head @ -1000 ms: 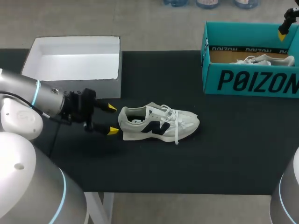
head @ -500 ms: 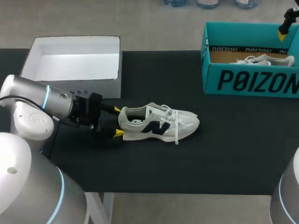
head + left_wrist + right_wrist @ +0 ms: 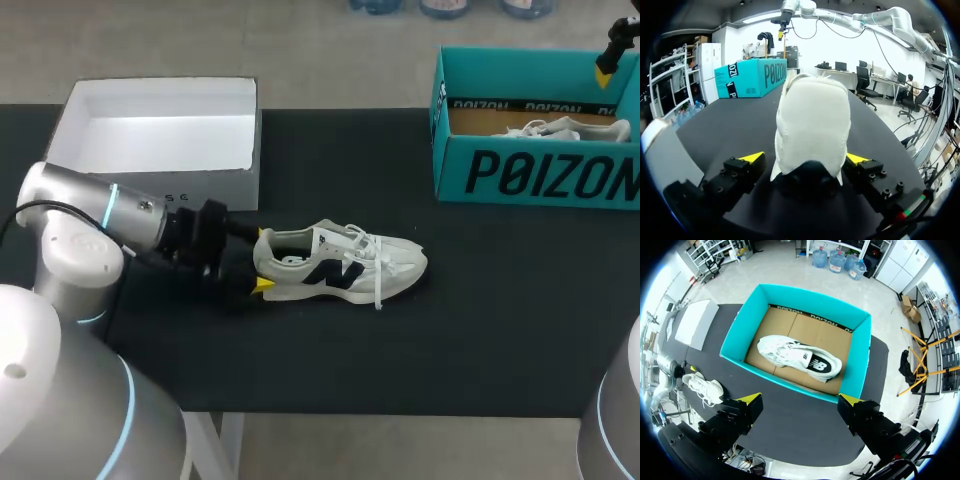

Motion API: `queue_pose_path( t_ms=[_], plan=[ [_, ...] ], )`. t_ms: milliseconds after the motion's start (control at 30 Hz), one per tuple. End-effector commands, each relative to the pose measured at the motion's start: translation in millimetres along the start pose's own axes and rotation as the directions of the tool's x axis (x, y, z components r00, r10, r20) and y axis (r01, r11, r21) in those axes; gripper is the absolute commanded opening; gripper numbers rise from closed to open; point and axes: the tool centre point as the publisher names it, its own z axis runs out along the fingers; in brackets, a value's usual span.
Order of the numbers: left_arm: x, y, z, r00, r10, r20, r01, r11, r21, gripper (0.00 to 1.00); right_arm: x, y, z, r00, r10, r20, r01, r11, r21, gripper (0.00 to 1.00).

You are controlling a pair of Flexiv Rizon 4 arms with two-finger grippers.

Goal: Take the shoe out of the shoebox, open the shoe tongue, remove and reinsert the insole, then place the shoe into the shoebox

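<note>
A: The left fingers (image 3: 751, 158) have slid forward. Spread wide, they now straddle the heel of the shoe (image 3: 340, 265) on the bench (image 3: 480, 330)!
B: No squeeze yet, but a grab looks set, then tongue work. Far off, the right fingers (image 3: 751, 401) hang wide above the shoebox (image 3: 540, 175).

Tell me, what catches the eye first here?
A white sneaker lies mid-table on the black table, its heel between the yellow tips of the left pincer. At the far right stands a bright teal shoebox holding a second white shoe, the right pincer open high above it.
</note>
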Motion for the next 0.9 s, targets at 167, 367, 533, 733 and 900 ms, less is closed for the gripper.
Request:
queue_pose_path(
  t_ms=[167, 367, 533, 733, 900],
  plan=[
    [-4.5, 4.5, 11.3, 0.999, -0.01, -0.036, 0.011, 1.0, 0.016, 1.0, -0.2, -0.7, 0.4, 1.0, -0.001, -0.001, 0.001, 1.0, -0.002, 1.0],
    [-3.6, 4.8, 18.3, 0.999, 0.001, -0.045, -0.001, 1.0, 0.016, 1.0, -0.2, -0.7, 0.4, 1.0, -0.001, -0.001, 0.001, 1.0, -0.002, 1.0],
    [-7.1, 6.8, 20.7, 0.999, 0.005, -0.036, -0.004, 1.0, 0.014, 1.0, -0.2, -0.7, 0.4, 1.0, -0.001, -0.001, 0.001, 1.0, -0.002, 1.0],
    [-11.4, 7.5, 20.6, 0.998, 0.033, -0.046, -0.033, 0.999, -0.011, 0.0, -0.2, -0.7, 0.4, 1.0, -0.001, -0.001, 0.001, 1.0, -0.002, 1.0],
    [-16.5, 4.2, 17.3, 0.998, 0.05, -0.034, -0.051, 0.998, -0.021, 0.0, -0.2, -0.7, 0.4, 1.0, -0.001, -0.001, 0.001, 1.0, -0.002, 1.0]
  ],
)
